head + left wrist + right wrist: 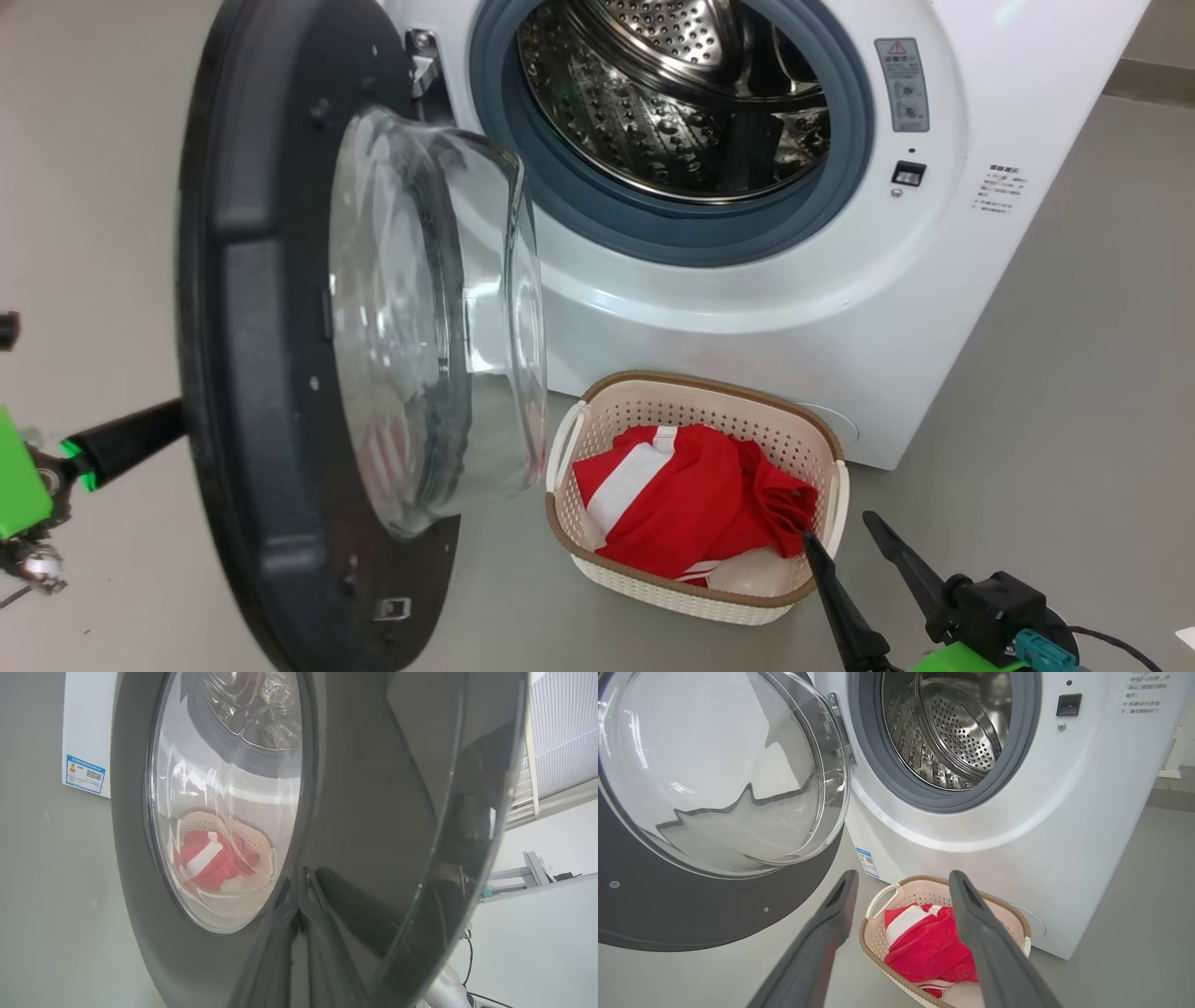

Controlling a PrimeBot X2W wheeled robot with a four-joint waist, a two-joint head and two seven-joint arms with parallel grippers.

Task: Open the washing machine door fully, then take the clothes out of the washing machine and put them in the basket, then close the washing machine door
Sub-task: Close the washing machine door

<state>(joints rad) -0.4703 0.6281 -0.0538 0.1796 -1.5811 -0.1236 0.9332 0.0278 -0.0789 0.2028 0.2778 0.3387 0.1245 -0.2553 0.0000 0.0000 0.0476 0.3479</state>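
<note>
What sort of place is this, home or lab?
Likely a laundry corner, possibly a test room rather than a home: a front-loading washing machine stands on bare grey floor, with a basket of red clothes before it.

Red clothes lie in basket; door open.

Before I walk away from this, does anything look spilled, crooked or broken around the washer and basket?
Nothing stands out. The clothes lie wholly inside the upright basket, and the washing machine door hangs open and intact.
</note>
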